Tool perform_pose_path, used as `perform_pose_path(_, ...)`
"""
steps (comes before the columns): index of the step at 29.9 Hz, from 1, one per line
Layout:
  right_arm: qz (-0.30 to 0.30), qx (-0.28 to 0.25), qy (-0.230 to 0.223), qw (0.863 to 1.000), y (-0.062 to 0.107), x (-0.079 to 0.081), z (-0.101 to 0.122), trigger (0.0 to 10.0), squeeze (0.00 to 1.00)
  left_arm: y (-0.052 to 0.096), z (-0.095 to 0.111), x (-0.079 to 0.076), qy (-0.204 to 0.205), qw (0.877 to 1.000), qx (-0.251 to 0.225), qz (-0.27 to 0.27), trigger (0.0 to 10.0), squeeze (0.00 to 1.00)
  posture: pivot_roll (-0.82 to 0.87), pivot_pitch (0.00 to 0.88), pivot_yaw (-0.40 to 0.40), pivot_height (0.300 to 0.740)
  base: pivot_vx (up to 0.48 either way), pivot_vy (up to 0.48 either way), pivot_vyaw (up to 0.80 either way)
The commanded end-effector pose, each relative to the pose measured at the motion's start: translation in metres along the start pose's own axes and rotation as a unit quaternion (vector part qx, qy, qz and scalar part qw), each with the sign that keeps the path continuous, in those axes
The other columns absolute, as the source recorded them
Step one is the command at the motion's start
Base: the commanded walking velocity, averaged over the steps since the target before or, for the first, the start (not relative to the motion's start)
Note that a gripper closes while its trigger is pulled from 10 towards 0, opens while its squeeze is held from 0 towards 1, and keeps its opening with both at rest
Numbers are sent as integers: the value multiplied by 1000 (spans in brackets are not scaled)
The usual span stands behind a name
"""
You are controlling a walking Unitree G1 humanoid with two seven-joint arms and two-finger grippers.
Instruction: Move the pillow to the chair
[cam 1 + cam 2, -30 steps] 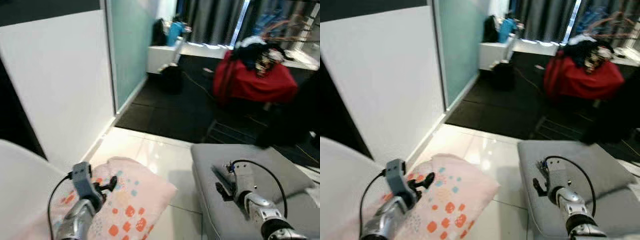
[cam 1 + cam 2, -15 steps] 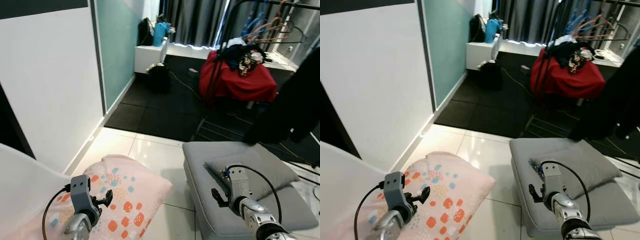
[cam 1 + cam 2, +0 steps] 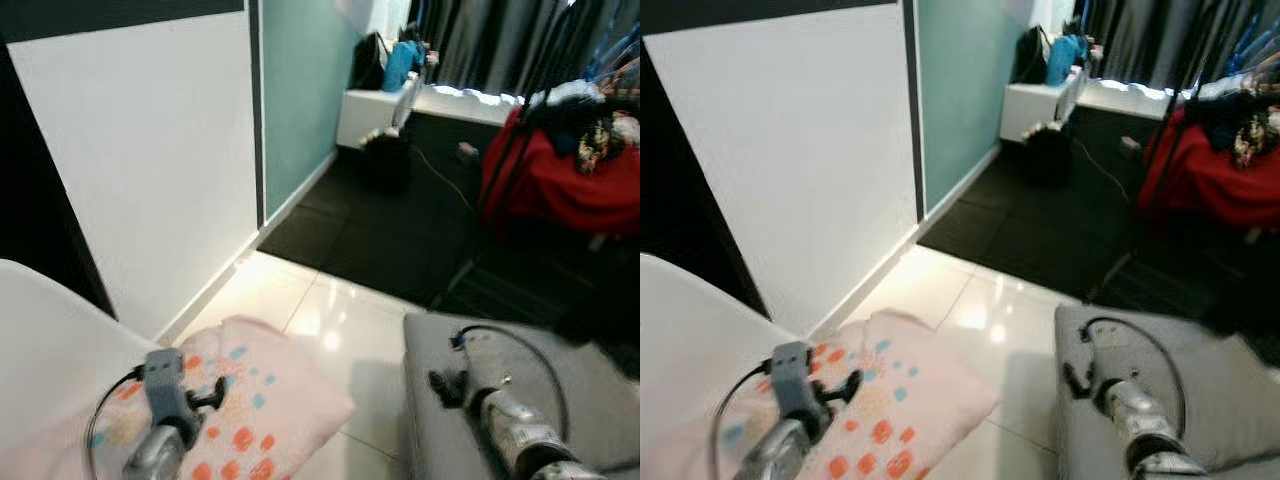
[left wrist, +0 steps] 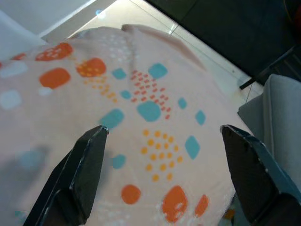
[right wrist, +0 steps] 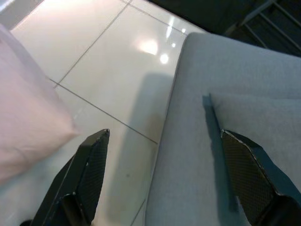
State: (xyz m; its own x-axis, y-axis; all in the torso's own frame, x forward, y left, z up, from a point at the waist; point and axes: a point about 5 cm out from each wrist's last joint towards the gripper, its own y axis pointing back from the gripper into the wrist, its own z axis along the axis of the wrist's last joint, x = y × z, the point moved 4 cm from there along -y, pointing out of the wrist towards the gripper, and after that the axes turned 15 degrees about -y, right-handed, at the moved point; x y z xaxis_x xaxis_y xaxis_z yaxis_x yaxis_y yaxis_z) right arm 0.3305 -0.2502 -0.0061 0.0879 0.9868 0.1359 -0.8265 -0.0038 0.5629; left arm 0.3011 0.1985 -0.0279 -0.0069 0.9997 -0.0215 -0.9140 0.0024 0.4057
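Note:
The pillow [image 3: 268, 398] is pale pink with orange and teal spots. It lies on the seat of the white chair [image 3: 48, 345] at my lower left, one corner hanging over the tiled floor. My left gripper [image 4: 164, 136] hovers just above the pillow, open, with nothing between its fingers [image 4: 87, 160]. My right gripper [image 5: 164, 136] is open too. It hangs over the edge of a grey ottoman [image 5: 207, 89], holding nothing.
A white wall panel [image 3: 140, 150] and a teal glass wall [image 3: 295, 90] run along the left. Beyond the glossy tiles [image 3: 345, 310] lies dark flooring [image 3: 400, 220] with a white bench holding bags [image 3: 395, 75] and a red heap of clothes [image 3: 570, 170].
The whole picture has shifted and blurred, so the camera has turned left. Both grippers keep their places relative to the pillow and ottoman, still open.

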Motion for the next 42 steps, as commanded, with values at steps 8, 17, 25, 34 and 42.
perform_pose_path(8,-18,15,2,1000,3,-10,-6,10000,0,2,-8,-5,-3,1000,7,-9,10000,0,-235,0,-38,740,0,-480,-197)
perform_pose_path(17,-20,19,4,1000,3,-10,-7,10000,0,2,-6,-6,0,1000,1,-10,10000,0,-237,0,-36,740,0,-480,-765)
perform_pose_path(25,-19,6,-3,1000,3,-11,-1,10000,0,1,-6,-3,1,1000,0,-4,10000,0,-239,0,-37,740,0,-427,-556)
perform_pose_path(34,-8,-1,-9,1000,1,-7,6,10000,0,1,-5,6,10,1000,1,17,10000,0,-243,0,-35,740,0,-34,0)
perform_pose_path(42,-7,-5,-14,1000,1,-7,9,10000,0,1,-10,12,12,999,21,37,10000,0,-238,0,-32,740,0,0,0)
